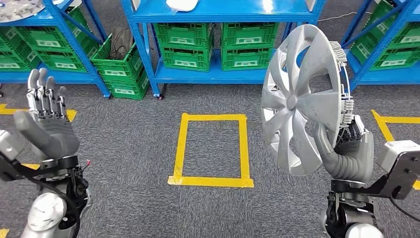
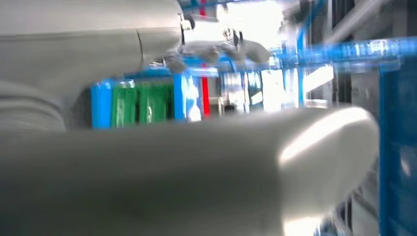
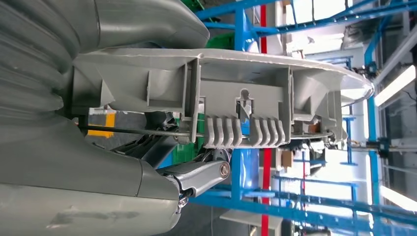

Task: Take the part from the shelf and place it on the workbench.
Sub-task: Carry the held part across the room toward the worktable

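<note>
Your right hand (image 1: 352, 148) is closed on the lower rim of the part (image 1: 302, 99) — a silver wheel cover — with the thick thumb over the spoked front face and the darker fingers behind the edge. It sits at about 4 o'clock in the head view, and the cover stands nearly upright above it, reaching up toward 2 o'clock, clear of the floor and of the shelves. The right wrist view shows the grip close up: the rim's back (image 3: 236, 93) with its ribbed plastic clips and a thin wire ring running along them, pinched between the grey thumb and the fingers.

Judge it as light, thin moulded plastic — stiff enough to hold its shape, but it may flex at the rim and its smooth face looks slippery. Those clips and the wire ring look like the fragile bits, so keep pressure on the solid rim between them, not on the tabs. Held at one edge, it will probably want to swing, so move gently.

Your left hand (image 1: 45, 121) is at 9 o'clock, palm raised, fingers straight and apart, holding nothing; it could steady the far rim.

Beyond, a yellow tape rectangle (image 1: 212, 150) marks the grey floor at centre. The blue shelf (image 1: 218, 17) with green crates (image 1: 188, 44) runs across 12 o'clock. You cannot see the table here.
</note>
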You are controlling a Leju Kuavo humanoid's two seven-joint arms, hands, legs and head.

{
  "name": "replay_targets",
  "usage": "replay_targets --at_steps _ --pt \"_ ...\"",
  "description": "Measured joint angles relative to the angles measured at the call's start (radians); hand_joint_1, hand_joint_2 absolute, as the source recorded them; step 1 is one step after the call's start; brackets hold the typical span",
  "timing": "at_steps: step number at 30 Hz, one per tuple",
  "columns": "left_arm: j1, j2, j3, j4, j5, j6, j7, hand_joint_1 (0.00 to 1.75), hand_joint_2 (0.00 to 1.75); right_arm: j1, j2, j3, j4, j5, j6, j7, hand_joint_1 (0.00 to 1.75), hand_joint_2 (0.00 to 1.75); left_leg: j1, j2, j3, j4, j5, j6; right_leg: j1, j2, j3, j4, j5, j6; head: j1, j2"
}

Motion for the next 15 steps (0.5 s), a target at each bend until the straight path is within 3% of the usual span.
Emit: replay_targets --at_steps 3,5,6,8,10,13,15 --pt "0.000 0.000 0.003 0.000 0.000 0.000 0.000 0.00 0.00 -0.002 0.001 0.001 0.001 0.000 0.000 -0.001 1.75 1.75 -0.002 0.011 -0.088 0.178 -0.075 0.001 0.006 -0.004 0.002 -0.002 0.000 -0.012 -0.021 0.000" --pt "0.001 0.000 0.005 0.000 0.000 0.000 0.000 0.00 0.00 -0.001 0.001 0.001 0.002 0.000 0.000 -0.001 1.75 1.75 -0.004 0.011 -0.132 0.255 -0.083 0.005 0.013 -0.006 0.002 -0.002 -0.001 -0.015 -0.034 0.000" --pt "0.001 0.000 0.005 0.000 0.000 0.000 0.000 0.00 0.00 -0.001 0.001 0.002 0.003 0.000 0.000 -0.001 1.75 1.75 -0.007 0.012 -0.126 0.237 -0.062 0.010 0.016 -0.008 0.003 -0.002 -0.002 -0.016 -0.039 0.000" --pt "0.001 0.000 0.007 0.000 0.000 0.000 0.000 0.00 0.00 -0.001 0.001 0.002 0.004 0.000 0.000 -0.001 1.75 1.75 -0.015 0.017 -0.069 0.115 -0.002 0.024 0.020 -0.010 0.006 -0.002 -0.003 -0.016 -0.049 0.000" --pt "0.000 0.000 0.008 0.000 0.000 0.000 0.000 0.00 0.00 -0.002 0.001 0.002 0.004 -0.001 0.000 -0.001 1.75 1.75 -0.024 0.027 -0.011 0.010 0.022 0.035 0.025 -0.012 0.004 -0.002 -0.005 -0.010 -0.054 0.000" --pt "0.000 0.000 0.008 -0.001 -0.001 0.000 0.000 0.00 0.00 -0.002 0.001 0.002 0.005 -0.001 0.001 -0.001 1.75 1.75 -0.029 0.024 0.006 -0.021 0.021 0.043 0.026 -0.018 0.003 -0.008 -0.001 0.007 -0.053 0.000" --pt "0.000 0.000 0.008 -0.002 -0.001 0.000 0.000 0.00 0.00 -0.003 0.002 0.002 0.005 -0.002 0.002 -0.001 1.75 1.75 -0.025 0.017 0.013 -0.031 0.027 0.052 0.025 -0.019 -0.006 0.012 -0.018 0.016 -0.048 0.000"
